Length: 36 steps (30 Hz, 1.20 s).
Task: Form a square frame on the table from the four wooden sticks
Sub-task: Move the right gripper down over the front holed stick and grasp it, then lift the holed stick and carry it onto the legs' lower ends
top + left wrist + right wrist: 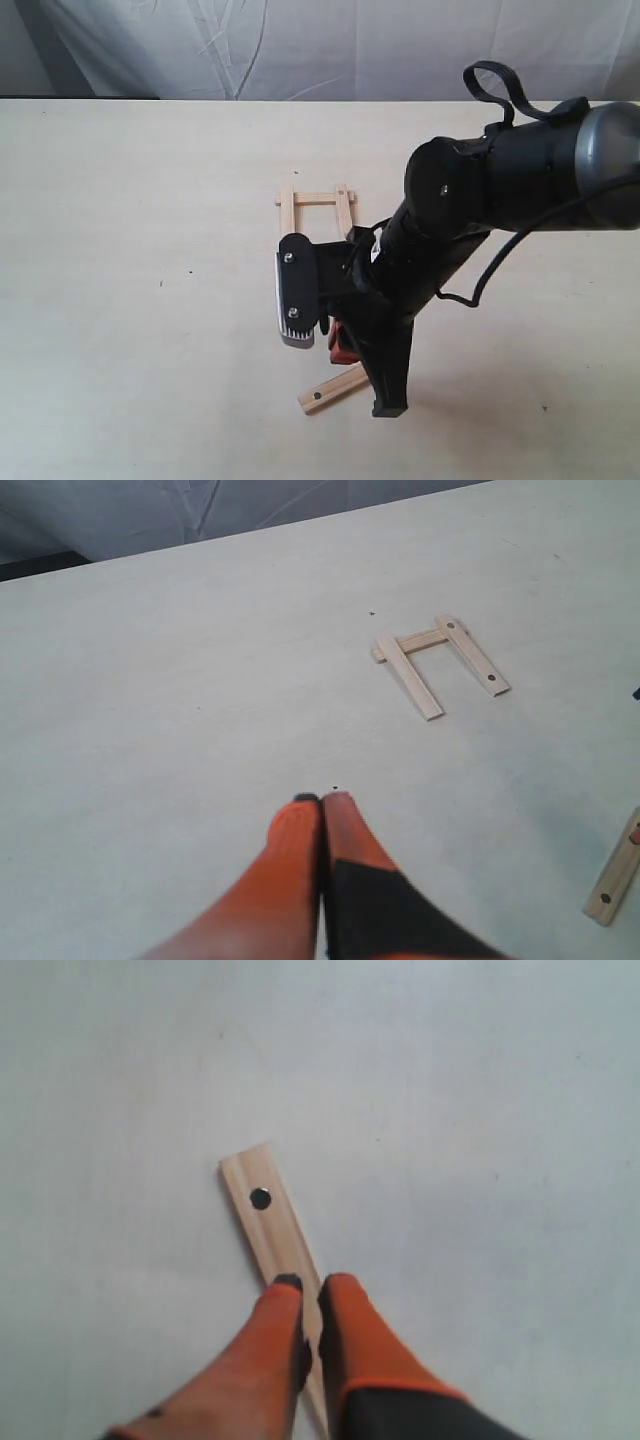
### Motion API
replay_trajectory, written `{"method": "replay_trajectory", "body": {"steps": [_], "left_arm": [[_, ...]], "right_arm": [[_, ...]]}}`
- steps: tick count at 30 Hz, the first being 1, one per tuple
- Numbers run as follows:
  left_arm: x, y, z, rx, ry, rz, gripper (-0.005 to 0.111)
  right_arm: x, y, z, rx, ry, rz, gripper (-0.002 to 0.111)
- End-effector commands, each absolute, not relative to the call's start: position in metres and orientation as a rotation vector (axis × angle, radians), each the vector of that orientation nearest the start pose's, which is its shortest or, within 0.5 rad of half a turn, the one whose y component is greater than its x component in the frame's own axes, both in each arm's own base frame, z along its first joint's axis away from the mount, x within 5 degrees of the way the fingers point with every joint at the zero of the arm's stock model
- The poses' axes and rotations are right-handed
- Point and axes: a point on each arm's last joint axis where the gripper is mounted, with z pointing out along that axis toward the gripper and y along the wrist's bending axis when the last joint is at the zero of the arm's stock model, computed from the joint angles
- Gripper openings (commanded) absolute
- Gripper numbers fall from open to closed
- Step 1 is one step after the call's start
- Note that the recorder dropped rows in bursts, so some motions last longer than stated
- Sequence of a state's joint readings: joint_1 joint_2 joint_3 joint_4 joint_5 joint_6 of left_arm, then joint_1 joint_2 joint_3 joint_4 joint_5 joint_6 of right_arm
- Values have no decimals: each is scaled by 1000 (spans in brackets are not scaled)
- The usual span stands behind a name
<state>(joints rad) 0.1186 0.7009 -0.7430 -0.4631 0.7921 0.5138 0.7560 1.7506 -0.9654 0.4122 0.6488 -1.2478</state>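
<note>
Landmark: the three-stick U [420, 641] on the table [120, 250], two side slats joined by one cross slat, with one side open
Fourth stick: the fourth stick [268, 1222] is well apart from the three-stick U, on its open side, and it lies at a slant to the cross slat
Right gripper: the right gripper [312, 1285] is over the fourth stick, and its orange fingers [285, 1305] are nearly shut above the stick, not yet holding it
Lifted or not: the stick still lies flat on the table
Left gripper: the left gripper [322, 802] has its fingers pressed together with nothing between them; it is well apart from the three-stick U and to one side of it
Step in hand: I judge you are taking the last stick to close the square
How to do it well: lift only a little, turn the stick until it is parallel to the cross slat, then lay it over both free ends
Risk: a grip near one end can let the stick swing, so move slowly and do not push the side slats
</note>
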Motion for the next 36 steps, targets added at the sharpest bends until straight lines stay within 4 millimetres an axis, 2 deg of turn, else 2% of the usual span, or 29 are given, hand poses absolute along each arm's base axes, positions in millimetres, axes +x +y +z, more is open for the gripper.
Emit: {"method": "replay_trajectory", "body": {"steps": [1,9,11,15,17,25,30,36], "left_arm": [[127,-15,338,236,2132,-196,0],[126,-15,337,243,2147,-204,0],[126,-15,337,243,2147,-204,0],[126,-15,338,242,2145,-203,0],[126,-15,338,242,2145,-203,0],[126,-15,338,241,2143,-202,0],[126,-14,338,246,2143,-180,0],[126,-14,338,245,2141,-180,0]], "right_arm": [[218,236,165,-2108,1858,306,10],[223,239,164,-2043,1844,274,10],[224,239,161,-2062,1845,268,15],[224,238,157,-2095,1837,250,39],[224,237,157,-2119,1817,233,45],[226,236,141,-2236,1756,198,45],[222,234,140,-2381,1612,200,45],[224,234,120,-2462,1582,188,45]]}}
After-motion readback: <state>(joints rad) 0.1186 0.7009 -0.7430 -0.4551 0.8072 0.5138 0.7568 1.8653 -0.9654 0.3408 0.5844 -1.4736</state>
